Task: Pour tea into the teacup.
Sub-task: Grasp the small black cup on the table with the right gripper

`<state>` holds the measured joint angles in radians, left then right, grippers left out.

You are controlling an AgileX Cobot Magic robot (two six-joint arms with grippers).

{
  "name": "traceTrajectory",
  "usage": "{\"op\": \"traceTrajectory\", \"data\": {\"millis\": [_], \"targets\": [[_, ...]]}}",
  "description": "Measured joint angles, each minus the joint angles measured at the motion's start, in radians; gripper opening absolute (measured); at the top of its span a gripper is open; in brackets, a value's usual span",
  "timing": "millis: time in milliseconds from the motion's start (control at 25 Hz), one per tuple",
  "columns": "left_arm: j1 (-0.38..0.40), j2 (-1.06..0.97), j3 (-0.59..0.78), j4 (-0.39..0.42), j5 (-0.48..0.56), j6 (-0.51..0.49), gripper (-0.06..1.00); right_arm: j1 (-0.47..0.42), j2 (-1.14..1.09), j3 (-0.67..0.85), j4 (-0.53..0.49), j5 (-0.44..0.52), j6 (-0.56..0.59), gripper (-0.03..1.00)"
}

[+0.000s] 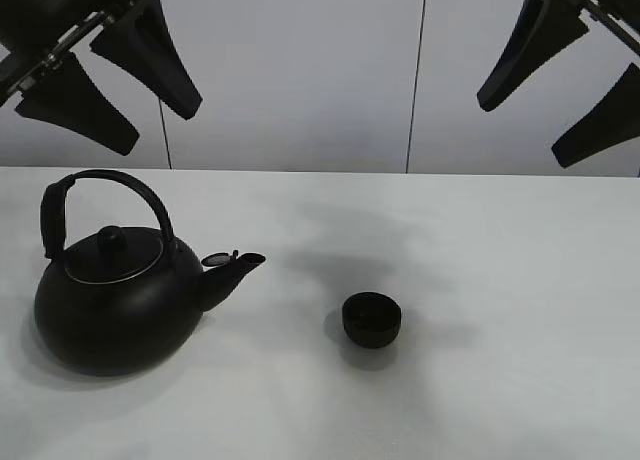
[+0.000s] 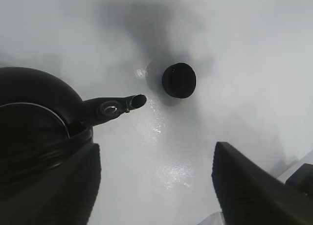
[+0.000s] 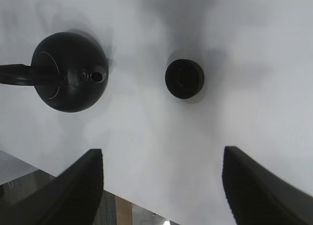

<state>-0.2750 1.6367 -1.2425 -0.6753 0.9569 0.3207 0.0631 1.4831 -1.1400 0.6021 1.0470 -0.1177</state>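
The small matte black teacup [image 1: 372, 319] stands upright near the middle of the white table [image 1: 500, 280]. It also shows in the left wrist view [image 2: 179, 80] and the right wrist view [image 3: 184, 78]. The large black kettle [image 1: 112, 290] with arched handle stands at the left, spout toward the teacup, and shows in both wrist views [image 2: 34, 122] [image 3: 71, 71]. My left gripper [image 1: 105, 75] is open and empty, high above the kettle. My right gripper [image 1: 565, 80] is open and empty, high at the upper right.
A pale wall with vertical seams [image 1: 415, 80] stands behind the table. The table's edge and the floor beyond show in the right wrist view [image 3: 29, 173].
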Motion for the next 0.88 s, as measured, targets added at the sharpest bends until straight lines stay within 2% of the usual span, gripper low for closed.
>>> {"op": "traceTrajectory", "data": {"millis": [200, 400, 520, 640, 760, 880], "targets": [[0.000, 0.000, 0.000, 0.000, 0.000, 0.000, 0.48, 0.000, 0.000, 0.000, 0.000, 0.000, -0.009, 0.47], [0.000, 0.000, 0.000, 0.000, 0.000, 0.000, 0.48, 0.000, 0.000, -0.022, -0.002, 0.008, -0.122, 0.48], [0.000, 0.000, 0.000, 0.000, 0.000, 0.000, 0.48, 0.000, 0.000, -0.093, -0.001, 0.053, -0.180, 0.56], [0.000, 0.000, 0.000, 0.000, 0.000, 0.000, 0.48, 0.001, 0.000, -0.162, -0.001, 0.136, -0.219, 0.59], [0.000, 0.000, 0.000, 0.000, 0.000, 0.000, 0.48, 0.036, 0.000, -0.188, -0.024, 0.165, -0.220, 0.59], [0.000, 0.000, 0.000, 0.000, 0.000, 0.000, 0.48, 0.141, 0.000, -0.189, -0.121, 0.162, -0.197, 0.60]]}}
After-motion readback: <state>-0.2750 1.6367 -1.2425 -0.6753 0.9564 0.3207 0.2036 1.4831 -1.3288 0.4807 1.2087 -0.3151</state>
